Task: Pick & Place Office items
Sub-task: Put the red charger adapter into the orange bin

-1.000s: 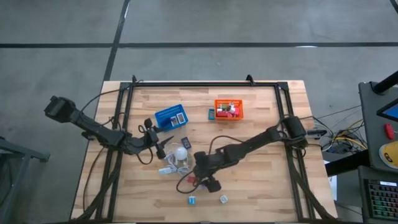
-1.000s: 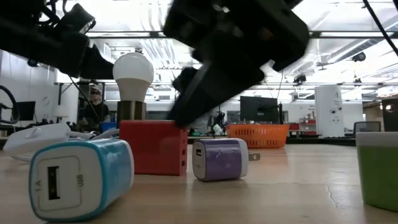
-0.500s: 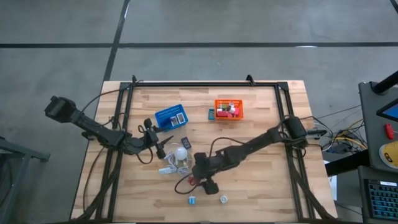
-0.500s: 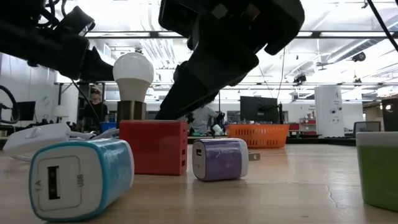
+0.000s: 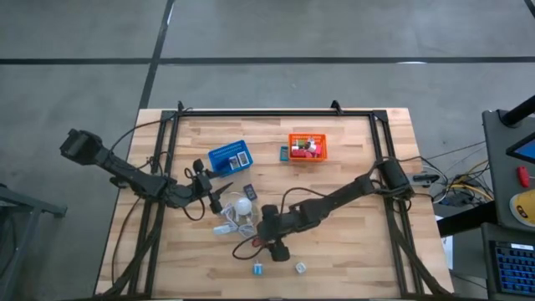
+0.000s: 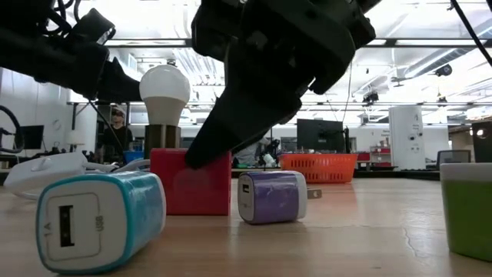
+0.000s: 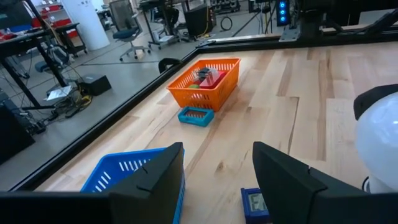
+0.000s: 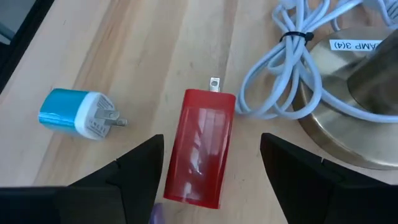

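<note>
My right gripper (image 5: 276,248) is open and low over a red charger block (image 8: 199,162) that lies flat on the wood, prongs (image 8: 214,82) pointing away. Its two fingers (image 8: 134,171) stand along the block's long sides. In the low view the gripper (image 6: 231,131) reaches down to the block's top (image 6: 191,183). Nearby lie a teal cube (image 8: 78,114), a purple cube (image 6: 273,197) and a white cube (image 5: 300,267). My left gripper (image 7: 217,180) is open and hovers near the blue basket (image 5: 229,157), above a dark labelled rectangle (image 7: 255,202). My right gripper comes at the red block from above, slanting, with its fingers along the block's long sides (image 8: 177,155). There is a clear gap at one finger. The other finger stands right at the block's edge, and I cannot tell whether it touches.
The white bulb (image 5: 243,206) on its brass base (image 8: 360,106), with a bundled white cord (image 8: 292,62), stands right beside the red block. The orange basket (image 5: 308,146) holds small items, and a teal piece (image 7: 196,116) lies beside it. A green object (image 6: 467,208) sits near the low camera.
My right gripper has moved slightly toward the table's left edge and is still low over the red block; its fingers now flank it. The block has stayed about where it was.
</note>
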`<move>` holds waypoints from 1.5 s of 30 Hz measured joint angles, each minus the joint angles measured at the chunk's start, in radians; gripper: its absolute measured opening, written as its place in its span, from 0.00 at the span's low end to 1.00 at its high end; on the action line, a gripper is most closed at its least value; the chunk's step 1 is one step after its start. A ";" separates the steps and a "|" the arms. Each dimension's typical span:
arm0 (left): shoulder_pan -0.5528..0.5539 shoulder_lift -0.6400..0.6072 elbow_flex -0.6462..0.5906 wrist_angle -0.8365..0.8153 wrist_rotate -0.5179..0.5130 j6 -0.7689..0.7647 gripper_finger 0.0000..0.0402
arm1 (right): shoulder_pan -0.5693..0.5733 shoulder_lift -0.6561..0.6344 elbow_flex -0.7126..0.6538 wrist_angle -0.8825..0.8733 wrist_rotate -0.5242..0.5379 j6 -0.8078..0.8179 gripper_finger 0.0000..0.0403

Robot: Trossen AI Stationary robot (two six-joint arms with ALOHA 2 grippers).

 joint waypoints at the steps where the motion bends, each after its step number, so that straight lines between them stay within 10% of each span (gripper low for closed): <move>1: -0.001 0.000 0.000 0.000 0.000 0.000 0.49 | 0.000 0.001 0.000 0.000 0.001 0.006 0.64; 14: -0.002 0.000 0.000 0.000 0.001 0.000 0.49 | 0.015 0.037 0.000 0.002 0.001 0.007 0.52; 21: -0.002 0.000 -0.002 0.008 0.003 -0.004 0.49 | 0.037 0.051 0.007 0.004 0.039 -0.017 0.26; 45: -0.003 0.000 -0.014 0.034 0.001 -0.007 0.49 | 0.085 -0.074 0.009 -0.037 0.380 -0.168 0.26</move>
